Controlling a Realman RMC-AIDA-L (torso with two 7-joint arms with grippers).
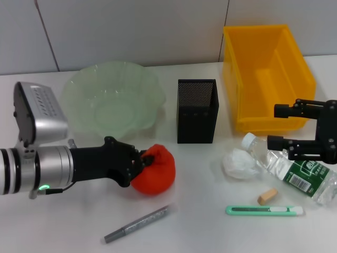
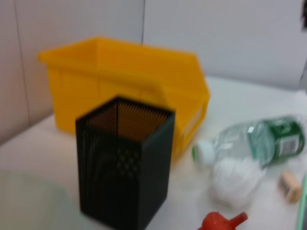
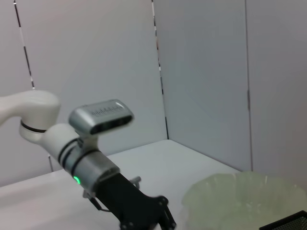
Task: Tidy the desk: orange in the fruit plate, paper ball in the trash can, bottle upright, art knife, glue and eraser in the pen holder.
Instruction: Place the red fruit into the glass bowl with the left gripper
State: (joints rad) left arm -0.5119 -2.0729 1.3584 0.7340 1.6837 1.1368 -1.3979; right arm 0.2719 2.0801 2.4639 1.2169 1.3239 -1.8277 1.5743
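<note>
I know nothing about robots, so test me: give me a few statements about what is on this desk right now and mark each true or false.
1. The left tool is at the orange in front of the green fruit plate. True.
2. The water bottle stands upright. False: it lies on its side, under the right tool.
3. The paper ball is already in the yellow bin. False: it lies on the desk beside the bottle's cap.
4. The black mesh pen holder stands between the fruit plate and the yellow bin. True.
5. The art knife is in the pen holder. False: it lies flat on the desk, near the eraser.
</note>
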